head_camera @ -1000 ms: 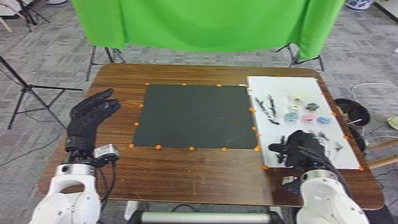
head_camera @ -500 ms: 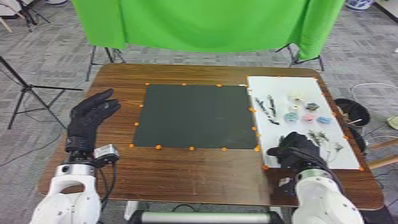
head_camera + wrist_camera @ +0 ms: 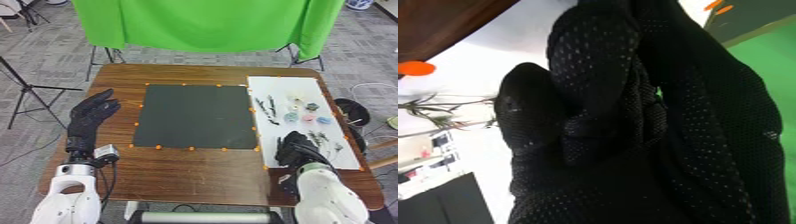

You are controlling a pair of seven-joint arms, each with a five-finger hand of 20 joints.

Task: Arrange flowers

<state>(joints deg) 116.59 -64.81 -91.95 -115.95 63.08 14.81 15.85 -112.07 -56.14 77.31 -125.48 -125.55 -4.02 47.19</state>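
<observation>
In the head view, my right hand [image 3: 298,148] is over the near left part of the white board [image 3: 345,159]; what lies under it is hidden. Green sprigs [image 3: 319,138] lie just beyond and to the right of it. Farther up are teal [image 3: 291,117], pink [image 3: 308,118] and blue [image 3: 323,120] flowers, a grey-green one [image 3: 312,107] and dark twigs [image 3: 264,107]. My left hand [image 3: 87,114] stays open at the table's left side. In the right wrist view, black glove covers my right hand [image 3: 593,165], with a green sprig [image 3: 441,119] on white beside it.
A dark square mat [image 3: 195,117] with orange markers around it occupies the middle of the brown table [image 3: 200,172]. A black bin [image 3: 354,112] stands on the floor off the right edge. Green cloth [image 3: 209,25] hangs beyond the far edge.
My right hand has shifted slightly left over the white board. More of the green sprigs on its right now shows, while those on its left have become covered. The left hand has not moved.
</observation>
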